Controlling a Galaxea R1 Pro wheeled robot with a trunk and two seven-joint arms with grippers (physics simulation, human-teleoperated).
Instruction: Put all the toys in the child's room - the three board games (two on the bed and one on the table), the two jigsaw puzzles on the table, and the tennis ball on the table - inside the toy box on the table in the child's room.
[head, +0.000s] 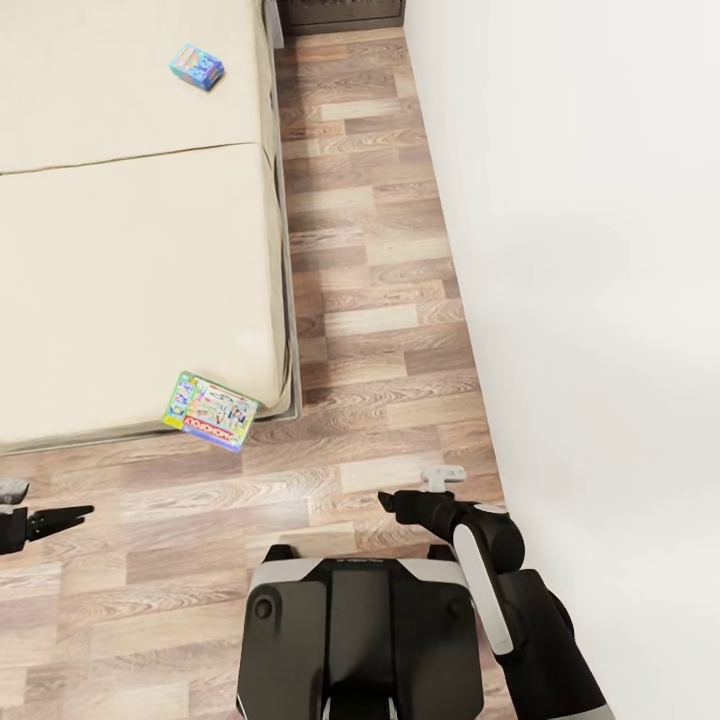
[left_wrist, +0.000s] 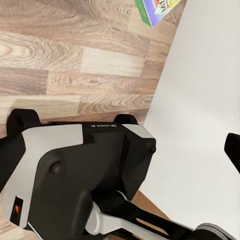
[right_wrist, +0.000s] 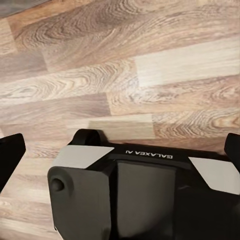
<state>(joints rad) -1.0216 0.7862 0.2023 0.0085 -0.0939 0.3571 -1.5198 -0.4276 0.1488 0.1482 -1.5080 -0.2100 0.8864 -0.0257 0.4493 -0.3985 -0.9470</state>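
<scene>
Two board games lie on the bed (head: 120, 250). A small blue one (head: 196, 66) rests far up the beige mattress. A larger green, colourfully printed one (head: 210, 411) sits at the bed's near corner, its edge hanging past the grey frame; a corner of this box (left_wrist: 155, 10) also appears in the left wrist view. My left gripper (head: 80, 515) hovers over the floor, down and to the left of that box, fingers apart and empty. My right gripper (head: 392, 501) hangs open and empty over the planks in front of my base, its fingertips (right_wrist: 10, 155) at the picture's edges.
A strip of wood-plank floor (head: 370, 300) runs between the bed and a white wall (head: 580, 250) on the right. Dark furniture (head: 340, 12) closes the strip's far end. My own base (head: 350, 630) sits just below the grippers.
</scene>
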